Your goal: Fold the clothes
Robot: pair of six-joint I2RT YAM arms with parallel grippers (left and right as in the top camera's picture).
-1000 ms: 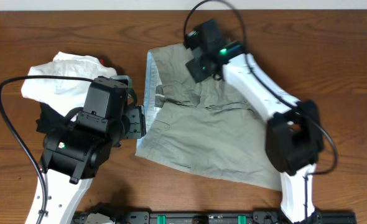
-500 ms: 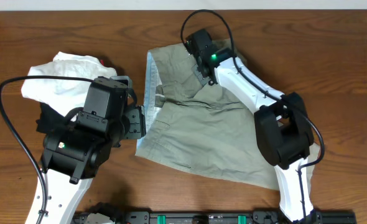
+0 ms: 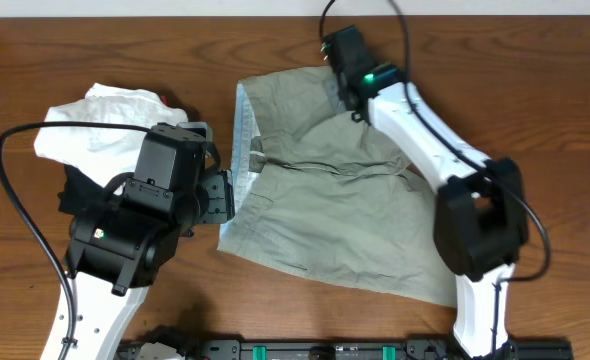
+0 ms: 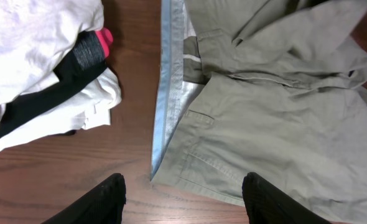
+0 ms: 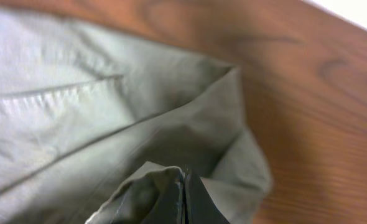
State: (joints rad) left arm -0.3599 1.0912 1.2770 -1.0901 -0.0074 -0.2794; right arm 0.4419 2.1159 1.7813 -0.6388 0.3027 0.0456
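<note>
At the lower left of the overhead frame, the left gripper (image 4: 183,186) hovers, fingers spread apart, over the pale blue waistband of the khaki shorts (image 3: 325,210). The shorts lie spread across the middle of the table (image 3: 555,110). Near the top edge, the right gripper (image 5: 183,190) is clamped on a fold of them. A white and black pile (image 3: 85,130) sits upper left.

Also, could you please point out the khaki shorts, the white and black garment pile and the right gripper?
shorts (image 3: 345,225): overhead view, middle of the leg fabric.
garment pile (image 3: 100,110): overhead view, top white garment.
right gripper (image 5: 183,180): right wrist view, closed fingertips pinching cloth.
</note>
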